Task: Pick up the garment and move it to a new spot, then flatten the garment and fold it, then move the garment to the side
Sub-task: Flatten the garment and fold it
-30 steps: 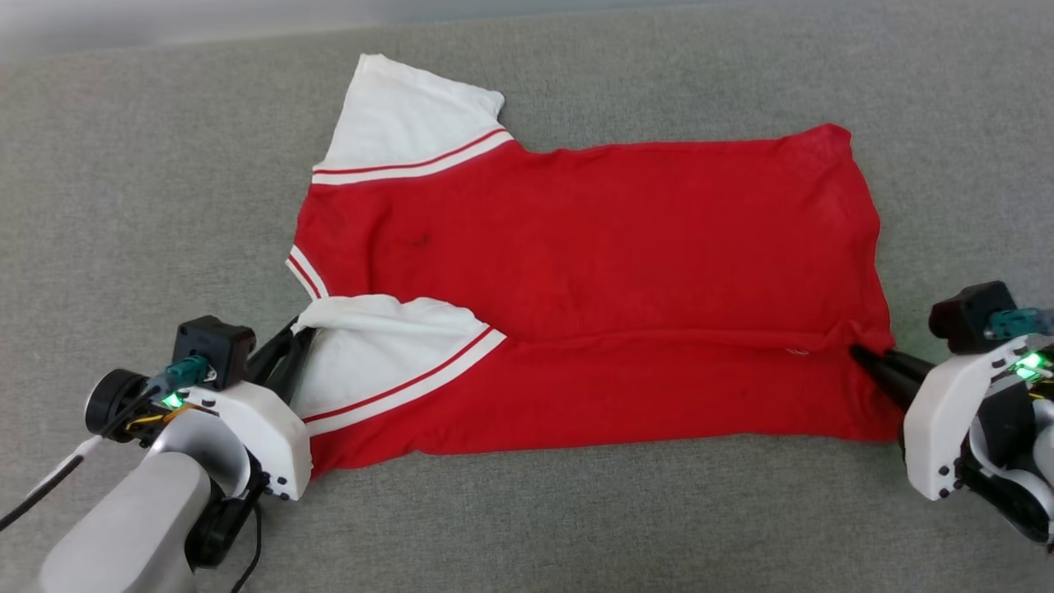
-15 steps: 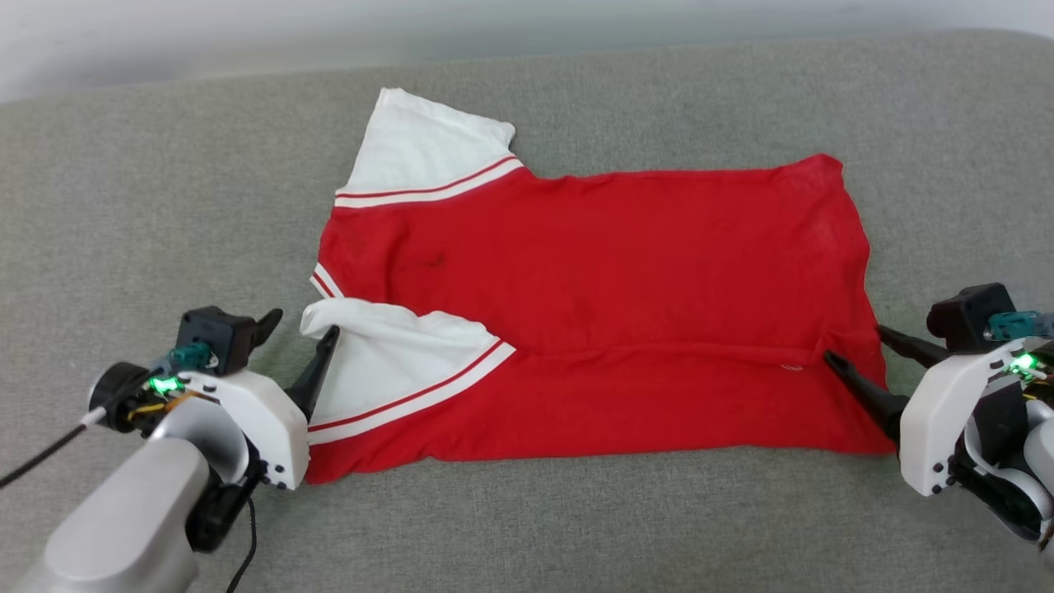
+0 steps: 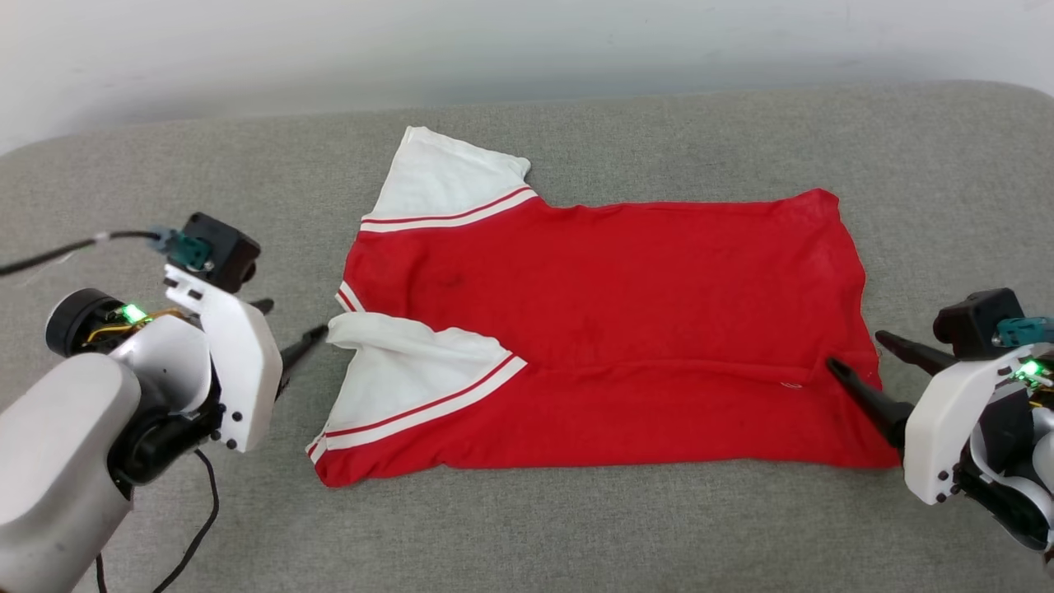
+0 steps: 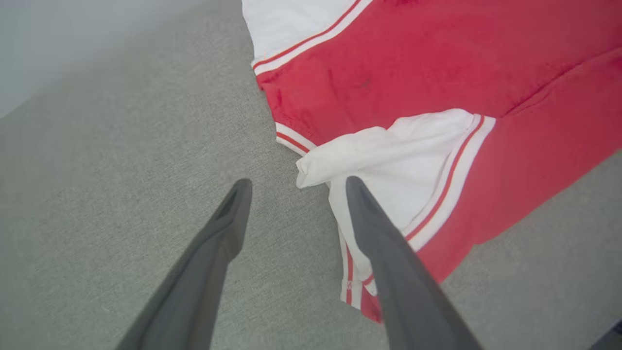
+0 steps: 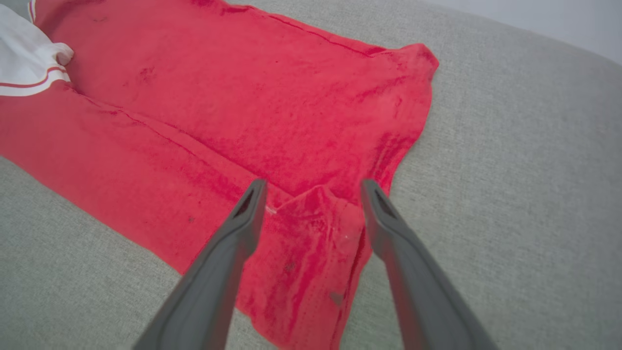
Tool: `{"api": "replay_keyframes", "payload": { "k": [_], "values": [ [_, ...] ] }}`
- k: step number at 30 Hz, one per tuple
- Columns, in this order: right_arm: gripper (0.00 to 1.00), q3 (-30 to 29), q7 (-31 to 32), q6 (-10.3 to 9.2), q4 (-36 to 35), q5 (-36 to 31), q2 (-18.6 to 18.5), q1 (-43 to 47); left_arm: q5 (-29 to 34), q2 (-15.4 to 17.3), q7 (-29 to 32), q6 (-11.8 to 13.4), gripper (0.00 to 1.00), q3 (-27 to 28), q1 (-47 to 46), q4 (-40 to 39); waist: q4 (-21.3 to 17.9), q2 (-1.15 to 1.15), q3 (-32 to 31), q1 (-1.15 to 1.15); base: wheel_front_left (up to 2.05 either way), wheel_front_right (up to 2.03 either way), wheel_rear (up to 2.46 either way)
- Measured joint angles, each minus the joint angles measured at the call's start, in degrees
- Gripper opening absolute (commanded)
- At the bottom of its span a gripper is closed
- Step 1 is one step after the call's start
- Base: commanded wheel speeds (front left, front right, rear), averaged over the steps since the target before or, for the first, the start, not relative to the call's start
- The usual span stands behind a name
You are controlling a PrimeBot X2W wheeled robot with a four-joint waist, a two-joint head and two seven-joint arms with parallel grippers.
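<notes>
Mid-fold on the T-shirt, my left gripper and right gripper gape empty; next, I reckon, far-edge grips.

Bright, even, diffuse light; shadows faint and soft; no glare; wrist views wide-angle, slightly soft.

It was a plain indoor space, perhaps a lab: a grey cloth-covered pad and a bare pale wall on the far side.
</notes>
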Motion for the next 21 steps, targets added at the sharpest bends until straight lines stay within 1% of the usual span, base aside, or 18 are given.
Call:
{"api": "replay_keyframes", "payload": {
  "k": [5,9,12,17,21],
  "values": [
    [1.00,0.3,2.2,0.01,-1.1,0.0,0.5,0.0,-4.3,1.9,13.7,-0.9,1.00,-2.5,-2.5,-2.1,-0.4,0.00,0.8,0.00,0.00,0.00,0.00],
    [1.00,0.5,3.1,0.00,-1.7,-0.2,1.0,-0.7,-5.6,1.8,19.9,-1.0,1.00,-4.7,-3.0,-2.1,-1.1,0.00,1.9,0.00,0.00,0.00,0.00],
    [1.00,1.2,4.0,0.01,-2.1,-0.2,1.1,-1.3,-6.0,1.3,22.3,-1.0,1.00,-6.1,-3.0,-0.8,-1.8,0.00,2.7,0.00,0.00,0.00,0.00],
    [1.00,1.8,4.4,0.00,-2.0,-0.2,1.3,-2.9,-5.7,0.3,23.6,-1.5,1.00,-8.5,-1.9,2.6,-3.2,0.00,4.0,0.00,0.00,0.00,0.00],
    [1.00,2.5,4.5,0.01,-1.5,-0.1,1.7,-3.5,-5.4,0.5,24.2,-2.1,1.00,-9.7,-1.4,4.3,-4.2,0.00,4.7,0.00,0.00,0.00,0.00]
  ]
}}
